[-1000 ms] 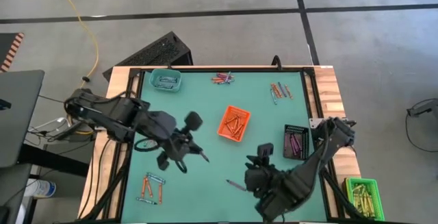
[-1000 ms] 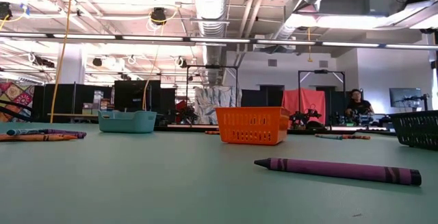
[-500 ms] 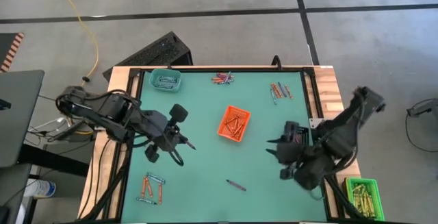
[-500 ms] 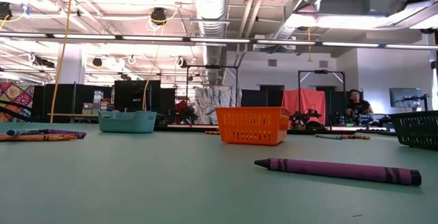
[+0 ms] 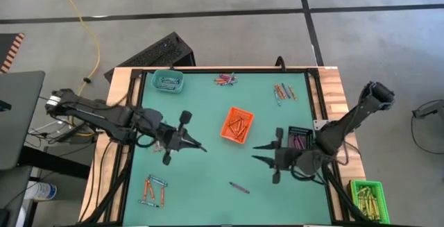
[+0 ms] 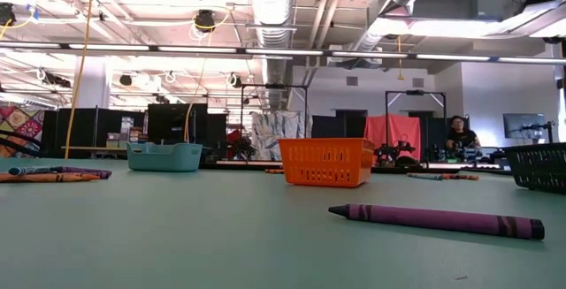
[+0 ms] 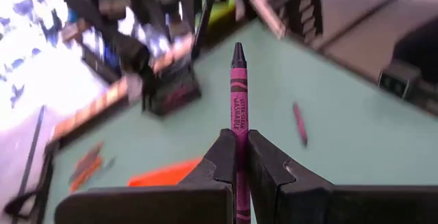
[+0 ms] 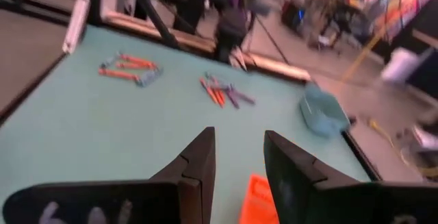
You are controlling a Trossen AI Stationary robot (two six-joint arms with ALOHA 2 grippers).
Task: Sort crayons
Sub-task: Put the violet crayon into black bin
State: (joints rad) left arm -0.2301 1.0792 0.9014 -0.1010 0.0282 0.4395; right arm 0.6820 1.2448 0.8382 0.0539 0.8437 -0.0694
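L gripper now mid-table, clamped on purple crayon; R gripper withdrawn, open, empty; purple tray likely next.

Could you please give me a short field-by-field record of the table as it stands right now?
left gripper: shut on a purple-pink crayon, above the table's left half
right gripper: open, empty, beside the black tray
loose crayon: purple, lying on the mat
orange tray: mid-table, orange crayons inside
teal tray: far left corner
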